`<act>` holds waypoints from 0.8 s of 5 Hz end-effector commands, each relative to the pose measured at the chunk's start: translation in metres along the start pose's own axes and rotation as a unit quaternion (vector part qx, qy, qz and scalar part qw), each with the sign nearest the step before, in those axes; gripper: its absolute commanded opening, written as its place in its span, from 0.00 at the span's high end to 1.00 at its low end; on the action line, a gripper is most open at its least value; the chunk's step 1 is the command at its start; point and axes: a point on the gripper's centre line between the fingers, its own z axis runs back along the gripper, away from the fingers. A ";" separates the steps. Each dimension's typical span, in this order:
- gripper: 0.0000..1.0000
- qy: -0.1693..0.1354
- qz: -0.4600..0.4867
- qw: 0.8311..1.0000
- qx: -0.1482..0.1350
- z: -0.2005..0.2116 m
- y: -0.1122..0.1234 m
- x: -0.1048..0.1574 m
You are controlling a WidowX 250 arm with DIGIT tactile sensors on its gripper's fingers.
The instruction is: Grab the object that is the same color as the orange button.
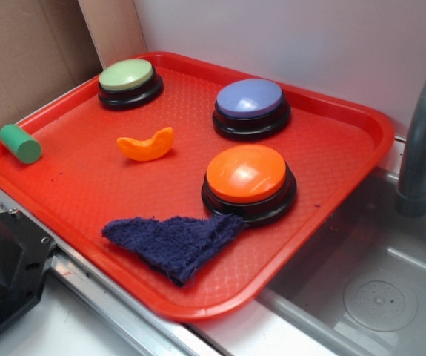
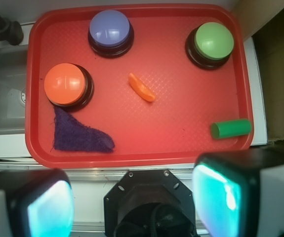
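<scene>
Exterior view: a red tray (image 1: 64, 200) lies beside a steel sink (image 1: 390, 297) with a grey faucet (image 1: 424, 141). The orange button (image 1: 247, 173) sits on the tray and serves as landmark. The orange crescent piece (image 1: 146, 144) stands on its curved edge on the tray floor to the left of the orange button, apart from it, with its curved tips pointing up-frame. A purple button (image 1: 250, 99) stands behind the orange button; a green button (image 1: 127, 76) stands further back-left. A dark blue cloth (image 1: 175, 243) lies crumpled in front of the orange button, one corner touching its black base. A green cylinder (image 1: 20, 143) rests on the tray's left rim, well away from the orange button. A black part of the robot shows at lower left; the fingers cannot be seen here.

Wrist view: the camera looks down over the whole tray. The gripper (image 2: 132, 200) hangs outside the tray's near edge, with its fingers (image 2: 50, 210) spread wide apart and nothing between them. The crescent piece lies right of the orange button, near the tray's middle, untouched. The cloth touches the orange button on its near side. The green cylinder lies far right of the orange button.
</scene>
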 end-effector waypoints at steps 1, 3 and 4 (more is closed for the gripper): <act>0.00 0.000 0.000 1.000 0.000 0.000 0.000 0.000; 0.00 0.041 -0.055 0.997 0.045 -0.099 0.042 0.063; 0.00 0.017 -0.120 0.993 0.009 -0.144 0.037 0.079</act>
